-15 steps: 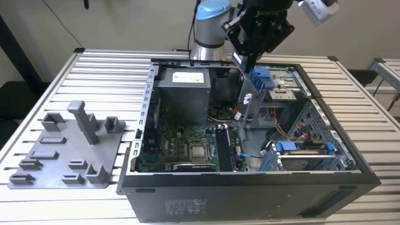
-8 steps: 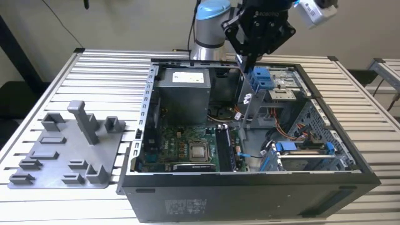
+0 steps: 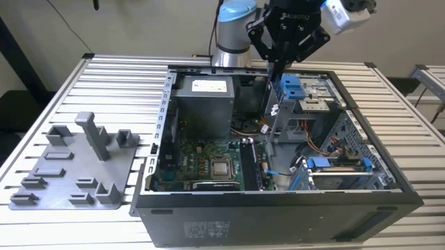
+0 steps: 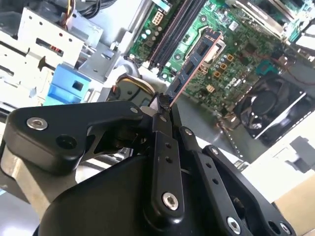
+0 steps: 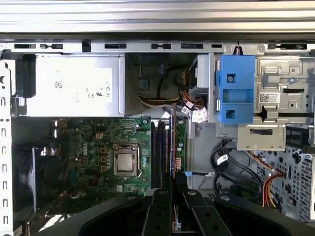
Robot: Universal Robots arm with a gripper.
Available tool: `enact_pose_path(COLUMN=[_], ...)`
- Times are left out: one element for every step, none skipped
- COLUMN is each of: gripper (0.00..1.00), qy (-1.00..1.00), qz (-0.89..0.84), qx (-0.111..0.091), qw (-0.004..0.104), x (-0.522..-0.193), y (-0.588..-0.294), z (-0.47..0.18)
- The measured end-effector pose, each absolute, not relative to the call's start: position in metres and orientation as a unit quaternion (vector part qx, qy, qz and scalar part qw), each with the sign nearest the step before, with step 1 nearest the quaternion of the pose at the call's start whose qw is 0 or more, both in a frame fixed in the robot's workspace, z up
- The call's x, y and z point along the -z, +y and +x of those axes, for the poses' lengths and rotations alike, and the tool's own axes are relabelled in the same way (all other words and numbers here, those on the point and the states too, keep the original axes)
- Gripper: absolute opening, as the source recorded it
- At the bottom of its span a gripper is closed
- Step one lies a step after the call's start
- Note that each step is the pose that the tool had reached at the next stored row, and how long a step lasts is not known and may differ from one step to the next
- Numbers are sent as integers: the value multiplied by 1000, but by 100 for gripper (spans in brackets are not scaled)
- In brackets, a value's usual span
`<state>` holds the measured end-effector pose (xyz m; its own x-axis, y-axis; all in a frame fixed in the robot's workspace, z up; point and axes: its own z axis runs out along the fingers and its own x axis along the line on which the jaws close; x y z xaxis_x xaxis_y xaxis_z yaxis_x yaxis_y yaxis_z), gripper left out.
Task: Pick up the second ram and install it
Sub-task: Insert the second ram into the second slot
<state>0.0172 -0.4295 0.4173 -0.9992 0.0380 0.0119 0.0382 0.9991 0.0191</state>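
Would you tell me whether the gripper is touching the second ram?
Touching. In the second wrist view the gripper pinches one end of the second ram, with no gap, above the motherboard.

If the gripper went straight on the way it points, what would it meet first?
Probably the memory slots: the ram in the gripper lines up over them in the first wrist view; height unclear.

Open PC case (image 3: pixel 278 221) sat on slatted table (image 3: pixel 118 67). Grey fixture plate (image 3: pixel 66 179) lay beside it, on the exterior view's left.
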Motion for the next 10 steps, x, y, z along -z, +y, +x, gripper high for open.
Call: enact_pose_path(gripper=[14,14,14,14,14,14,14,14,14,14], qy=[-1000,-999,-999,-999,-999,-998,-998,-997,-996,-996], qz=[-25,-31,-38,-45,-52,-60,-68,-76,-83,-88], qx=[10,10,10,10,10,10,10,10,10,10], qw=[6,6,6,5,5,5,5,5,5,5], x=[-417,-417,-417,-417,-417,-416,-416,-416,-416,-416], y=[-429,-429,-429,-429,-429,-429,-429,-429,-429,-429], z=[17,17,17,17,17,17,17,17,17,17])
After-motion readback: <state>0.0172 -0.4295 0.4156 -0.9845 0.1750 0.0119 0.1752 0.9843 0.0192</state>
